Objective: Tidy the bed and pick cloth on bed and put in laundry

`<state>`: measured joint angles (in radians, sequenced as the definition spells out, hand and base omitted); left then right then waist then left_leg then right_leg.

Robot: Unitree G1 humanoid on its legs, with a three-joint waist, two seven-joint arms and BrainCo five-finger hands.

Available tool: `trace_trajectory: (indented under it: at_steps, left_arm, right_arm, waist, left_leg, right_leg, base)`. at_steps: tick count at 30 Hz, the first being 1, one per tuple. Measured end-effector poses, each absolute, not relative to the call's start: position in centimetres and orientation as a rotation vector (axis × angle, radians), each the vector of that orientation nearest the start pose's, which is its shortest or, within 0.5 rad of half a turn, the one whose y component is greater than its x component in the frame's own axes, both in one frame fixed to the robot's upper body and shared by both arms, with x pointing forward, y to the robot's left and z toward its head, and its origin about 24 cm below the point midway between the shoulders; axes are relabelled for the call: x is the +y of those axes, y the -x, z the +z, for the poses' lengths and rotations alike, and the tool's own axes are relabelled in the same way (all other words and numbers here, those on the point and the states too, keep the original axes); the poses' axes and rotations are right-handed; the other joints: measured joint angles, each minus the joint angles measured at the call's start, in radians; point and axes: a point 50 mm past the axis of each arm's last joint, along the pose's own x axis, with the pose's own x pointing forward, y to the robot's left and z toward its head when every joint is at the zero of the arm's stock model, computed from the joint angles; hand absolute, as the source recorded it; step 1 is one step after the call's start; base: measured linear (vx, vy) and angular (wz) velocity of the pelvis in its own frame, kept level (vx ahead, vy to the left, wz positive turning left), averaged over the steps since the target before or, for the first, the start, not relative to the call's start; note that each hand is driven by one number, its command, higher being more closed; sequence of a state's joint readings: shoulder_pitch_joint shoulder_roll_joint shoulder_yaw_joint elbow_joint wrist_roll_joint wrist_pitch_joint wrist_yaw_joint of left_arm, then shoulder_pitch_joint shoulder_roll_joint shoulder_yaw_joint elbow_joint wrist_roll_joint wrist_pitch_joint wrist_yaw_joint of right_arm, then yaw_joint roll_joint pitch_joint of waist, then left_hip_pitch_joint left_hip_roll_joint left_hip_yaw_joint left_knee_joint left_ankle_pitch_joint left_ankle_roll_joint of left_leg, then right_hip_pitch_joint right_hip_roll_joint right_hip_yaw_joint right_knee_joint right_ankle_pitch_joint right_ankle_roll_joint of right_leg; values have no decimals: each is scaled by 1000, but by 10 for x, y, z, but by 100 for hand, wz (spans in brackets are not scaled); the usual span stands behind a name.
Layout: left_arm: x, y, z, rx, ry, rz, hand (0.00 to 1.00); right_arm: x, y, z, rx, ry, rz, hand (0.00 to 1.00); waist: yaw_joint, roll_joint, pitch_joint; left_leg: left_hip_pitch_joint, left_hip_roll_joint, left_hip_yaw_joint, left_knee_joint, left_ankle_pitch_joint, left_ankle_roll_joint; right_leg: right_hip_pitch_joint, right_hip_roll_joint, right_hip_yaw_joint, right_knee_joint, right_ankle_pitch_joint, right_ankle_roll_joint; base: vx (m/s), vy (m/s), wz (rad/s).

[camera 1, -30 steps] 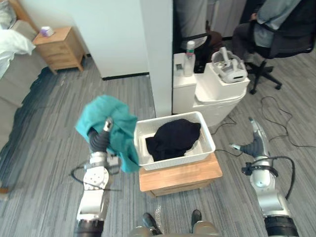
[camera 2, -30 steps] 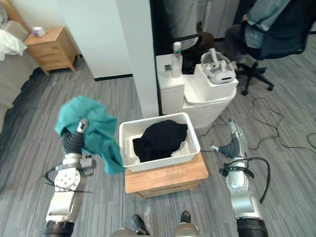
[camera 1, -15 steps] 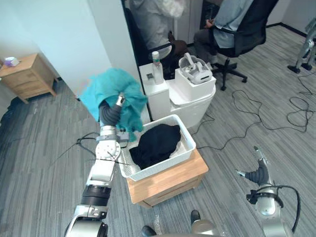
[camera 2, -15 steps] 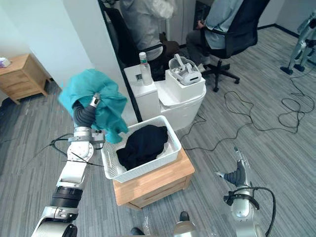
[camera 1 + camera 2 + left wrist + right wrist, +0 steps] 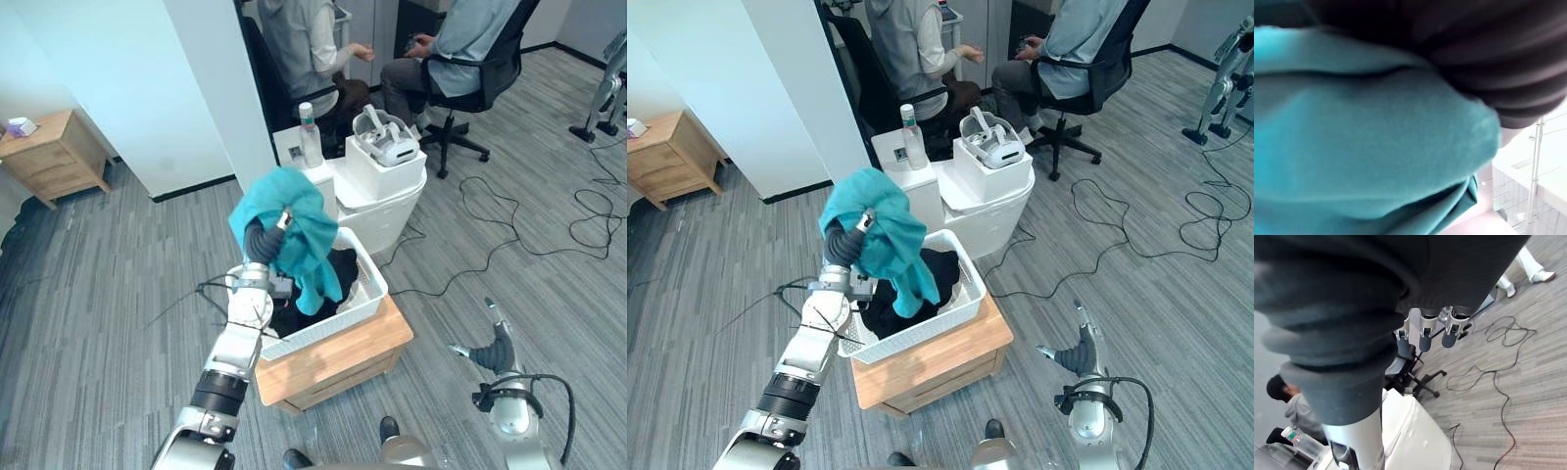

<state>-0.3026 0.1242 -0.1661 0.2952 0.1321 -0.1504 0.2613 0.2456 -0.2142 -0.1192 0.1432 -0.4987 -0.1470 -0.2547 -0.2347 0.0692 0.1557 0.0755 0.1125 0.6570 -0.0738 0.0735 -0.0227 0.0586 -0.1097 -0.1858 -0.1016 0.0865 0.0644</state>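
Observation:
A teal cloth (image 5: 294, 230) hangs bunched from my left hand (image 5: 263, 242), raised just above the white laundry basket (image 5: 367, 294). The thumb presses on the cloth's top; the other fingers are buried in its folds. The cloth's lower end dangles into the basket, over a black garment (image 5: 345, 274) lying inside. The left wrist view has teal cloth (image 5: 1352, 147) pressed close against the ribbed cover. My right hand (image 5: 495, 348) hangs low at the right over the floor, fingers (image 5: 1422, 333) straight, holding nothing.
The basket sits on a low wooden stand (image 5: 333, 357). Behind it are white units (image 5: 382, 201) carrying a headset (image 5: 387, 147) and a bottle (image 5: 307, 122). Two people sit on office chairs (image 5: 480, 88) beyond. A white partition (image 5: 211, 88) stands at the back left, a nightstand (image 5: 54, 157) at the far left. Cables (image 5: 578, 211) trail across the floor.
The view swung away from the bed toward the basket. My left arm carried the teal cloth rightward, from beside the basket to above it. The right hand stayed low and open.

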Motion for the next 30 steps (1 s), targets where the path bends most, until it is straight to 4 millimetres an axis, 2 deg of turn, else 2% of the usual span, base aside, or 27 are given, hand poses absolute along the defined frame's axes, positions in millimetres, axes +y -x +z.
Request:
trace_trajectory:
  at_steps: [3, 7, 9, 10, 17, 27, 30]
  left_arm:
    - [133, -311, 58, -138, -340, 41, 100]
    - [151, -334, 62, -99, -424, 123, 100]
    - [162, -338, 61, -78, -442, 172, 100]
    - [166, -340, 58, -53, -446, 188, 0]
    - [180, -348, 54, 13, -439, 273, 0]
    - [185, -342, 31, 137, -321, 256, 0]
    - [183, -340, 34, 123, -243, 216, 0]
  right_arm:
    - [-240, -186, -11, 180, 717, -273, 0]
    - [-233, -195, -13, 171, 684, -256, 0]
    - [-227, -198, -12, 158, 668, -236, 0]
    - [-222, -200, -12, 152, 658, -228, 0]
    - [-201, -202, -16, 138, 610, -172, 0]
    - [-193, -203, -16, 118, 587, -143, 0]
    - [-191, -203, -17, 127, 588, -114, 0]
  waist:
    - [-1, 6, 20]
    - [-11, 5, 83]
    - [-25, 6, 103]
    - [-25, 5, 114]
    - [-29, -2, 169]
    - [-23, -9, 176]
    - [-21, -10, 175]
  left_leg:
    - [-33, 0, 0, 5, 1, 0]
    - [-85, -2, 3, 5, 10, 2]
    - [-107, -4, 14, 3, 12, 6]
    - [-116, -4, 28, 3, 14, 8]
    - [-143, -2, 40, 4, 18, 14]
    - [-107, -1, 26, 4, 17, 13]
    - [-89, -3, 0, 2, 17, 14]
  right_leg:
    - [-32, -2, 1, 0, 12, -8]
    - [-89, -3, 7, 3, 28, -10]
    - [-118, -4, 20, 3, 36, -6]
    - [-133, -4, 31, 4, 41, -5]
    - [-165, -2, 51, 4, 46, -3]
    - [-122, -2, 36, 4, 35, -3]
    - [-93, -4, 16, 4, 29, 0]
  base:
    - [-4, 9, -2]
    - [-20, 15, -7]
    - [5, 18, -21]
    - [26, 19, -29]
    - [43, -2, -13]
    - [-19, -9, 4]
    - [-33, -3, 21]
